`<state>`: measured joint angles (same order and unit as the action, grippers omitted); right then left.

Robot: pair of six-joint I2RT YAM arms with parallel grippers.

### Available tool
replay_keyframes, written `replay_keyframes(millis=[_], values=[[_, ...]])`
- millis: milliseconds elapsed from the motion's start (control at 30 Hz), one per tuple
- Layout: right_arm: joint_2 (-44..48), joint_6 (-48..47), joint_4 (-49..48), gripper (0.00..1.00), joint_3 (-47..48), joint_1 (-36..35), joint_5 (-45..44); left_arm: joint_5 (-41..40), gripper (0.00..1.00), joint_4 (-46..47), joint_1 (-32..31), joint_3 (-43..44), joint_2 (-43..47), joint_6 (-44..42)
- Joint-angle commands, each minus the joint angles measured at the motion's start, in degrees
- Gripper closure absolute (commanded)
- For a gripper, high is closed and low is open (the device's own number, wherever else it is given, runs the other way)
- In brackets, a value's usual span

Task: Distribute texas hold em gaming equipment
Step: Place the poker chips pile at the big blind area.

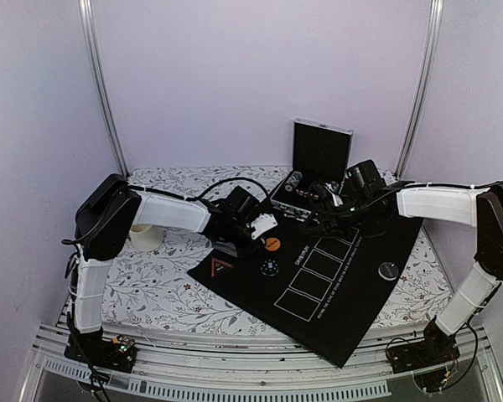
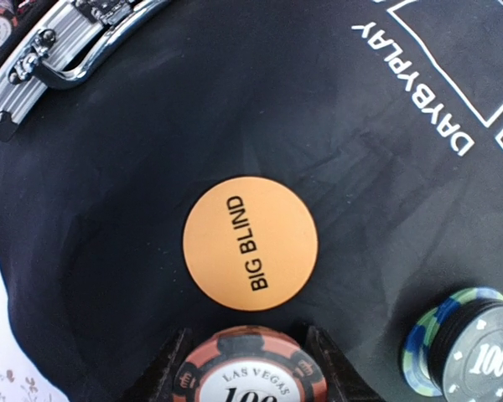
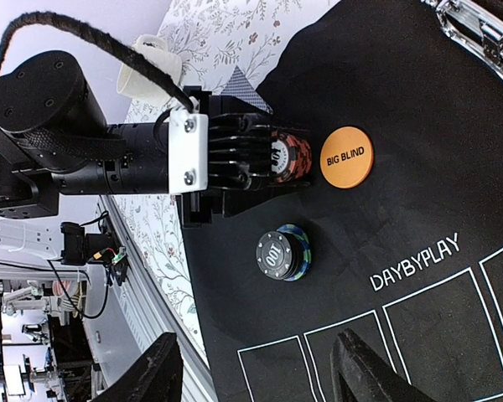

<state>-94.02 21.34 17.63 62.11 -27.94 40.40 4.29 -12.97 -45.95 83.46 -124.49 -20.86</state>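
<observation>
Left wrist view: L jaws pinch red-and-black striped round poker chip stack point(image 2: 248, 373), "LAS VEGAS 100" on top. It's just beside flat orange round "BIG BLIND" disc point(image 2: 250, 243), on disc's far-left side, not touching. Blue-green-and-black striped chip stack point(image 2: 465, 343) sits on black felt mat point(image 2: 109, 167), nr disc on its near side. R jaws spread wide, nothing btwn them, over mat. Silver metal case point(image 2: 59, 50) at mat's far edge.
</observation>
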Motion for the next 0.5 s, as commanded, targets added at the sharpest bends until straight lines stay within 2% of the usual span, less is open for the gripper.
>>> replay_keyframes(millis=[0,333,467], values=[[2.5,-1.9,2.3,0.37,0.7,0.4,-1.8,2.8,0.58,-4.2,0.5,-0.6,-1.5,-1.2],[2.9,-3.3,4.2,0.37,2.2,1.3,-2.2,2.0,0.48,-4.1,0.6,-1.0,-1.2,-1.3],[3.3,-3.5,4.5,0.37,2.3,1.3,-2.2,0.9,0.47,-3.9,0.5,-0.4,-1.3,-0.7]])
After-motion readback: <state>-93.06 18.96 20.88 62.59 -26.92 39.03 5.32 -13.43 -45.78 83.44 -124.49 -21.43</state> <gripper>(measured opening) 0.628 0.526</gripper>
